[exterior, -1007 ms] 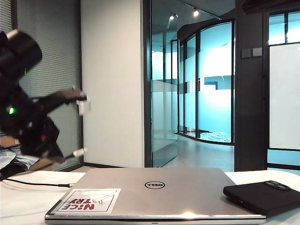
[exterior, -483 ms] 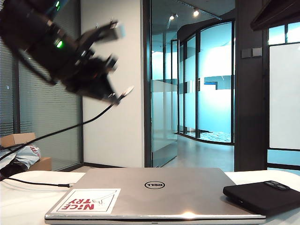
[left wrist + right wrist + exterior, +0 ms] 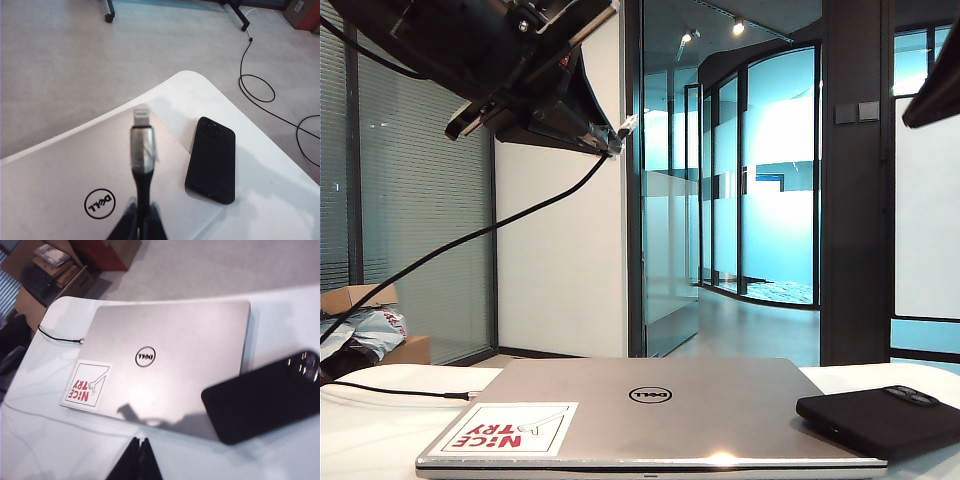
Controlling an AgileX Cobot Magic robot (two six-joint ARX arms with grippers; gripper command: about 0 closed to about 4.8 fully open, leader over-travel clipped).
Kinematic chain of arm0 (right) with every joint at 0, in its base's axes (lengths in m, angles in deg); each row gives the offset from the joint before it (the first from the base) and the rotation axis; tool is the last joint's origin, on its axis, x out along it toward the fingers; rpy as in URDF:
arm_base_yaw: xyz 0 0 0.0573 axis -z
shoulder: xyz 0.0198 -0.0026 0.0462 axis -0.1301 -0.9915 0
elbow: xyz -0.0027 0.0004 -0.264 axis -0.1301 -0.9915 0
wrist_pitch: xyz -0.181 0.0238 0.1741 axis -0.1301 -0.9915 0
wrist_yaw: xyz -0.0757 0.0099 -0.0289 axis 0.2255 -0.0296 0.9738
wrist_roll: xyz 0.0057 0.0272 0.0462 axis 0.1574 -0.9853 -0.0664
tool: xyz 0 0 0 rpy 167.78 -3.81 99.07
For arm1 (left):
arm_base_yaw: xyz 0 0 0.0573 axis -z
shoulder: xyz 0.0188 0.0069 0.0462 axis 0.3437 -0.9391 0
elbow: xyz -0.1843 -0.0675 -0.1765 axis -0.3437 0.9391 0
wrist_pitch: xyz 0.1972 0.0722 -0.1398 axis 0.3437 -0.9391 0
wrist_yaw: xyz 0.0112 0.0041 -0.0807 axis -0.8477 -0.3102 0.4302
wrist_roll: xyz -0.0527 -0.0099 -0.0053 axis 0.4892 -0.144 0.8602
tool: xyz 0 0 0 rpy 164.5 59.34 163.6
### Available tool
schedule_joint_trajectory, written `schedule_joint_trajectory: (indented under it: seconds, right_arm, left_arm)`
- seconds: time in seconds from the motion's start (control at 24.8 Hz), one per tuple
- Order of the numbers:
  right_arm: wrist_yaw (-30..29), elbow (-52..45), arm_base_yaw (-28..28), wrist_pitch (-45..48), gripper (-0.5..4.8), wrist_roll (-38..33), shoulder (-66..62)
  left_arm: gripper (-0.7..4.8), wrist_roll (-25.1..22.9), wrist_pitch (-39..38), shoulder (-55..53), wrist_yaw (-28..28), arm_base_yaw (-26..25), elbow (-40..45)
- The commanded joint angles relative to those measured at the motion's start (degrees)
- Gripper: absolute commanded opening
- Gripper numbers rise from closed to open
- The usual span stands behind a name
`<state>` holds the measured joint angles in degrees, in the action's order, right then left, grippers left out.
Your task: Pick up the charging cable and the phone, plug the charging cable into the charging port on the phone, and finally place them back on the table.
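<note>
white table (image 3: pixel 280 305) corner beside phone (image 3: pixel 211 159); left claw (image 3: pixel 141 220) aloft clamping charging cable (image 3: pixel 143 150), right claw (image 3: pixel 140 460) pinched empty

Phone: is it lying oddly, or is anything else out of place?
The phone rests askew, partly overlapping the laptop corner rather than flat on the table. Otherwise nothing stands out: left gripper holds the charging cable aloft; right gripper is shut, empty.

We are in an office: curved floor-to-ceiling glass partition walls (image 3: pixel 760 170) line a corridor lit by ceiling spotlights (image 3: pixel 737 27), grey horizontal window blinds (image 3: pixel 420 230) hang at one side, and a closed silver Dell laptop (image 3: pixel 650 410) lies on the white counter (image 3: pixel 360 430).
</note>
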<state>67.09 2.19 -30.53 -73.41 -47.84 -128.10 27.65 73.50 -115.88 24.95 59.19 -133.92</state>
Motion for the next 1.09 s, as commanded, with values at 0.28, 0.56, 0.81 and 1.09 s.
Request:
schedule_joint_trajectory:
  seconds: [0.28, 0.56, 0.81, 1.09]
  right_arm:
    - [-19.1, 0.2, 15.3, 0.1, 0.72, -15.7, -10.0]
    - [-24.7, 0.2, 21.1, -0.4, 3.69, -16.4, -19.4]
    - [-26.3, -0.2, 22.9, 2.8, 3.68, -16.4, -24.5]
    - [-29.9, -13.7, 24.2, 24.2, 3.63, -32.9, -25.8]
  left_arm:
    - [-0.07, 0.3, -2.1, 0.2, 0.1, 0.7, -0.4]
    - [-0.07, 0.3, -1.9, 0.2, 0.1, 0.7, -0.4]
    - [-0.07, 0.3, -1.9, 0.2, 0.1, 0.7, -0.4]
    - [-0.07, 0.3, -1.9, 0.2, 0.1, 0.7, -0.4]
